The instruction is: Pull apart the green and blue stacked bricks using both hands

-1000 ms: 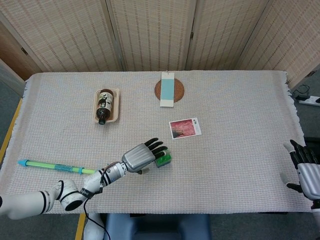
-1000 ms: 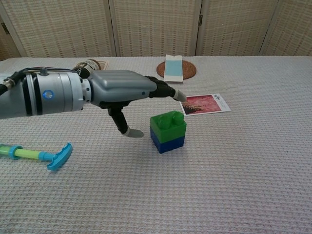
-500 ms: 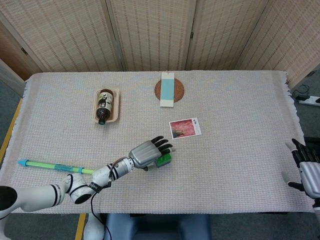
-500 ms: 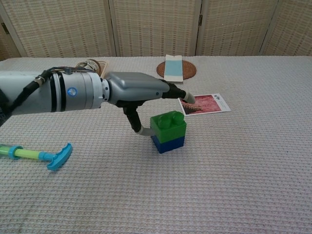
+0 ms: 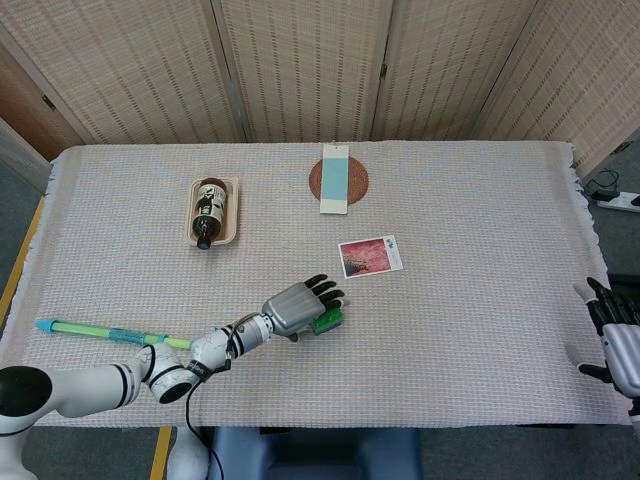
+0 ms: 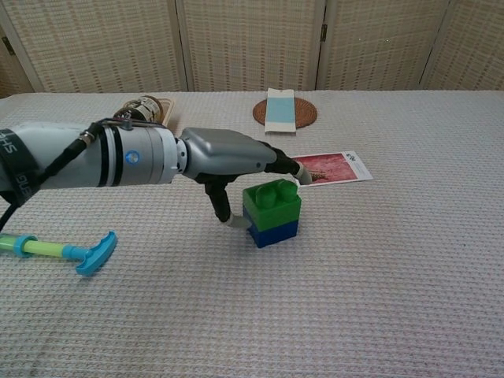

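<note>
The green brick (image 6: 272,202) sits stacked on the blue brick (image 6: 273,230), standing on the cloth near the table's front middle; in the head view the stack (image 5: 328,321) peeks out beside my fingers. My left hand (image 6: 228,160) reaches over it from the left. Its fingers (image 6: 293,171) stretch across the top rear of the green brick, and its thumb (image 6: 231,220) touches the stack's left side. The stack rests on the table. My right hand (image 5: 618,341) hangs off the table's right edge, fingers spread and holding nothing; the chest view does not show it.
A red photo card (image 6: 329,167) lies just behind the stack. A bottle in a shallow tray (image 5: 210,212) lies at the back left, and a blue card on a round coaster (image 5: 337,180) at the back middle. A green-blue toy stick (image 5: 100,332) lies at the front left.
My left hand has lowered and slid right over the stack, bringing the thumb against its left side. My right hand has barely moved.
</note>
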Controlling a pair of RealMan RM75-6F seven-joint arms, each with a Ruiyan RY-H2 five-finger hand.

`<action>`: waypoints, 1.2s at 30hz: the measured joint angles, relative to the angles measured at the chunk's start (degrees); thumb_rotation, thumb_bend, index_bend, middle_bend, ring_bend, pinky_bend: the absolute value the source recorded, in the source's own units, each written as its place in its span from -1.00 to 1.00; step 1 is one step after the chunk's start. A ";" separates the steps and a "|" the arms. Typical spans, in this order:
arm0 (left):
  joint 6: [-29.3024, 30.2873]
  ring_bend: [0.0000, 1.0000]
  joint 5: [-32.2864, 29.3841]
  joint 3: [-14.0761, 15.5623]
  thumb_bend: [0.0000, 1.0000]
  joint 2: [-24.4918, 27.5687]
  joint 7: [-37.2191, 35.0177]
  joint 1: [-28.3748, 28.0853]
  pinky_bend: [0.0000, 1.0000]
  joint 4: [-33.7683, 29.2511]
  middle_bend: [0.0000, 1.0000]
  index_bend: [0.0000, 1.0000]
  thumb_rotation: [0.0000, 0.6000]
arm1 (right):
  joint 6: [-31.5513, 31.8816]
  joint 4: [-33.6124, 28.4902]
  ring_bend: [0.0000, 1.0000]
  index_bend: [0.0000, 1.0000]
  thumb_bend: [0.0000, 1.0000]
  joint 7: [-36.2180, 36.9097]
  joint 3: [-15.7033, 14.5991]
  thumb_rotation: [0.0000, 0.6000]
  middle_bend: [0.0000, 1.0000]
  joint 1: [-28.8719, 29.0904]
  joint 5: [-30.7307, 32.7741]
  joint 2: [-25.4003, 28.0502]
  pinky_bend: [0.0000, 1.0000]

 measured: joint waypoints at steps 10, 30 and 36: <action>1.41 -1.00 -0.17 0.99 -0.21 -0.97 -0.18 -0.32 -1.00 1.55 -0.53 -0.60 1.00 | -0.41 -0.11 -1.00 -1.00 -0.18 -0.11 -0.13 1.00 -1.00 0.10 0.00 0.06 -1.00; 8.83 -0.75 3.95 3.26 -0.20 -3.57 -4.49 0.82 -1.00 5.72 0.17 0.07 1.00 | 0.07 -0.29 -1.00 -1.00 -0.19 0.12 -0.19 1.00 -1.00 -0.12 -0.31 0.30 -1.00; 13.61 -0.61 6.84 4.22 -0.20 -4.95 -8.83 1.75 -1.00 8.54 0.36 0.25 1.00 | -0.41 -0.23 -1.00 -1.00 -0.18 -0.21 -0.32 1.00 -1.00 0.09 -0.42 0.03 -1.00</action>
